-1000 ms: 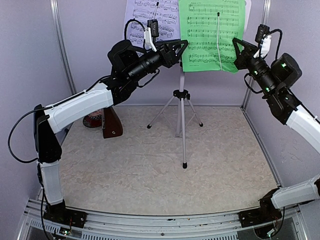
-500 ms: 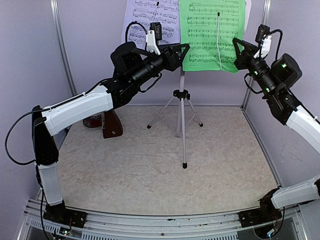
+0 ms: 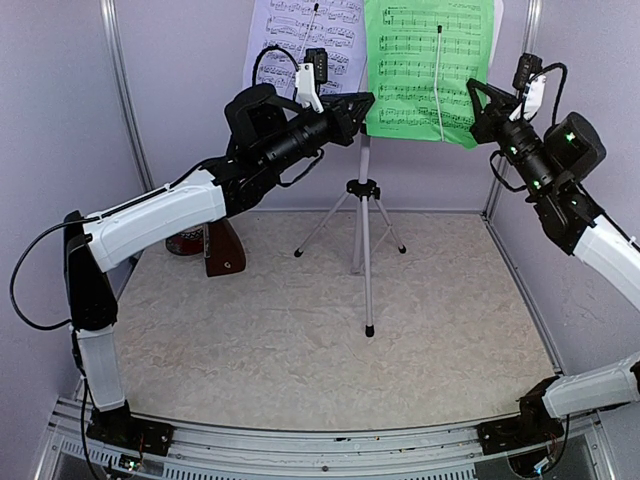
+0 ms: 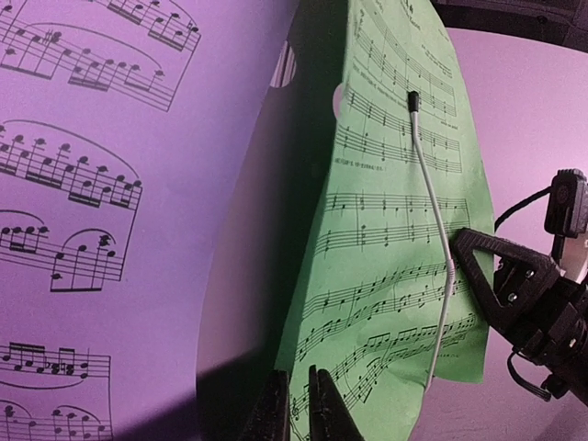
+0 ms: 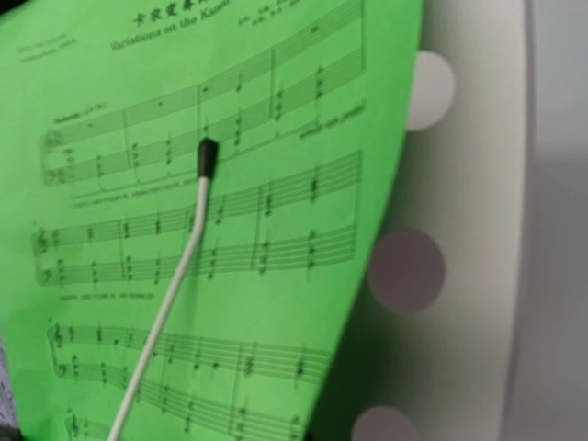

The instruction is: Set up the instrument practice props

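The silver tripod music stand (image 3: 365,250) stands at the back middle. A pale lavender music sheet (image 3: 300,40) and a green music sheet (image 3: 425,70) lie against its perforated grey desk (image 5: 459,184). A thin white wire arm (image 3: 440,80) crosses the green sheet. My left gripper (image 3: 362,100) is slightly open at the green sheet's lower left corner (image 4: 367,303), with its jaws (image 4: 299,409) nearly touching. My right gripper (image 3: 475,92) pinches the green sheet's right edge, and one of its fingers (image 4: 491,266) lies over that edge. The brown pyramid metronome (image 3: 222,248) stands on the floor at left.
A red round object (image 3: 185,240) lies beside the metronome, partly hidden by my left arm. Grey walls and metal posts (image 3: 122,90) enclose the marbled floor (image 3: 330,350). The tripod's legs spread across the back middle.
The green sheet has shifted slightly to the right on the desk. Both grippers stayed nearly in place.
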Robot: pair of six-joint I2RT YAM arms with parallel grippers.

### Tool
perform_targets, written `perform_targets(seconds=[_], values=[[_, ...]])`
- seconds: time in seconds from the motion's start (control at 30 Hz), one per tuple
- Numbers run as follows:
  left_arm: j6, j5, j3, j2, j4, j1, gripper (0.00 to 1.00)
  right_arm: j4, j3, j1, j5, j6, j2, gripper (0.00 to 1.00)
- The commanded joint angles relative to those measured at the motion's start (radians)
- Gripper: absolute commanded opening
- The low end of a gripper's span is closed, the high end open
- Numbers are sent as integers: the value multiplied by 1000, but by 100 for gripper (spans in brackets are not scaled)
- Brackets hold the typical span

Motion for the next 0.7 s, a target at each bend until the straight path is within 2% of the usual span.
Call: perform_targets(seconds=[0.0,0.1,0.33,0.5,0.67], values=[[16,-8,67,-4,-30,-7,11,10,-14,-7,-10,-7,-21,0],[37,-26,99,8,-50,-7,20,12,-12,-6,-13,-6,-19,0],[53,-44,198,60,-123,7,30,16,-11,-6,-19,-7,-16,0],[51,-72,153,31,-115,3,40,24,-16,-7,-19,-7,-14,0],[38,-88,86,3,-103,-12,43,26,-18,-6,-18,-10,-13,0]])
